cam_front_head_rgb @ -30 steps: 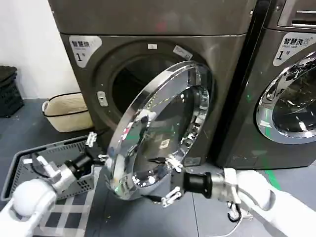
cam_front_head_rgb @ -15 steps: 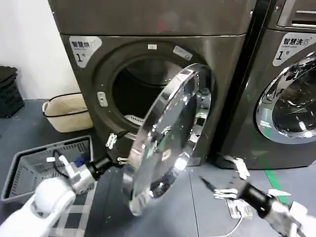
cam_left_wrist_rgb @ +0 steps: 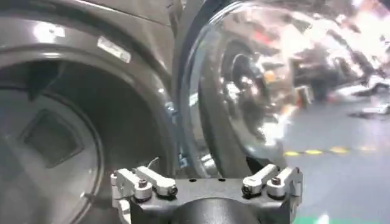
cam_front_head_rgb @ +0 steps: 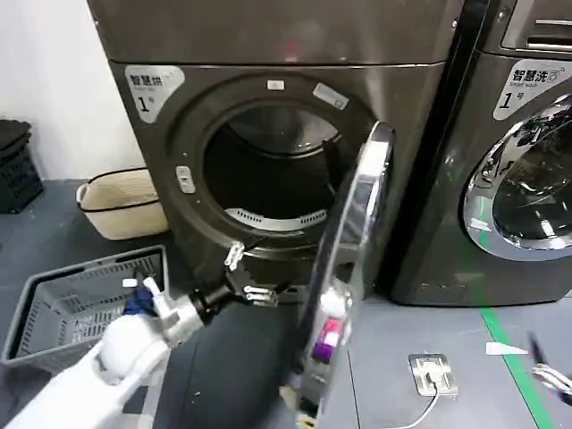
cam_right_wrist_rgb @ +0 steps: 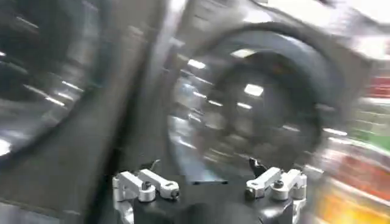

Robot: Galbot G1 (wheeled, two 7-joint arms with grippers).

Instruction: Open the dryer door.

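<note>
The dryer door [cam_front_head_rgb: 344, 268] stood swung well out from the dryer [cam_front_head_rgb: 268, 134], hinged on its right side and seen nearly edge-on, leaving the drum opening [cam_front_head_rgb: 268, 174] fully exposed. The left tool [cam_front_head_rgb: 243, 279] reached in low at the near rim of that opening, just left of the door's inner face, its fingers spread apart and holding nothing. From the left wrist camera, the door's [cam_left_wrist_rgb: 256, 91] glass bowl bulged close ahead. The right tool [cam_front_head_rgb: 550, 371] sat low at the far right edge above the floor; its own camera showed the fingers spread, empty. A grey basket [cam_front_head_rgb: 76, 299] lay on the floor at left.
</note>
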